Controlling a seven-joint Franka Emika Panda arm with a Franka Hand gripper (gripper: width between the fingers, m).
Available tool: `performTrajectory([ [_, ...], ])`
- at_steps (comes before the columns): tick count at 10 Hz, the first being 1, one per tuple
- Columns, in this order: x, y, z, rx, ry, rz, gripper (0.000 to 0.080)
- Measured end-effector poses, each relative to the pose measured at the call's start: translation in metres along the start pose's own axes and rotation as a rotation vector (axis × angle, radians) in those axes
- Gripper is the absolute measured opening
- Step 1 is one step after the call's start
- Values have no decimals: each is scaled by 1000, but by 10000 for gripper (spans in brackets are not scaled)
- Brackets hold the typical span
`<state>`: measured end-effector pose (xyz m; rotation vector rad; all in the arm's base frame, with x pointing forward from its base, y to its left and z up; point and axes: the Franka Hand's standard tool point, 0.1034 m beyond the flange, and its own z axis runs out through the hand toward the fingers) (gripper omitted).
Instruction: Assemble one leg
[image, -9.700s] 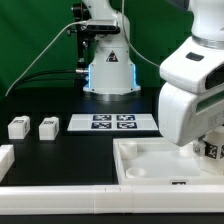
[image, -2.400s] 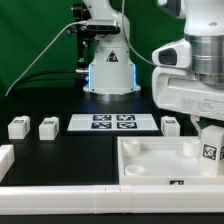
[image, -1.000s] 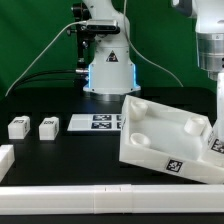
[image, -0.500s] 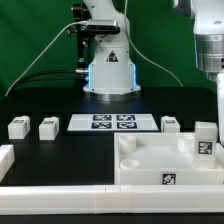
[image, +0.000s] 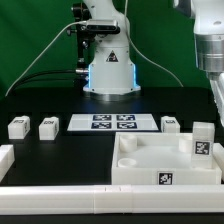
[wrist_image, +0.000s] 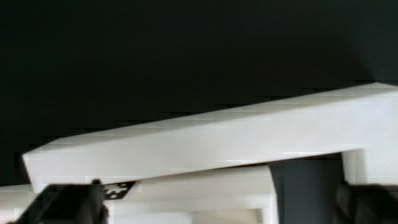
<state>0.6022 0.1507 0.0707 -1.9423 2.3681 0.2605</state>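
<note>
Pincer (wrist_image: 80, 200) grip is open. Tray (image: 160, 160) lies flat on the counter (image: 70, 150) again, not tipped like a second ago; a leg (image: 203, 141) stands at its corner.

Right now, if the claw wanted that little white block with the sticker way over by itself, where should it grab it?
Take the leg from straight above, the claw closing on its two plain upright sides, not on the tagged face. It lies low on the table, with open space all round except the second leg close beside it, so keep the fingers clear of that gap if possible.
</note>
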Motion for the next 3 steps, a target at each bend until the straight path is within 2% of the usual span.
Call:
performTrajectory([
  [3, -4, 5, -3, -2, 0, -7, 649],
])
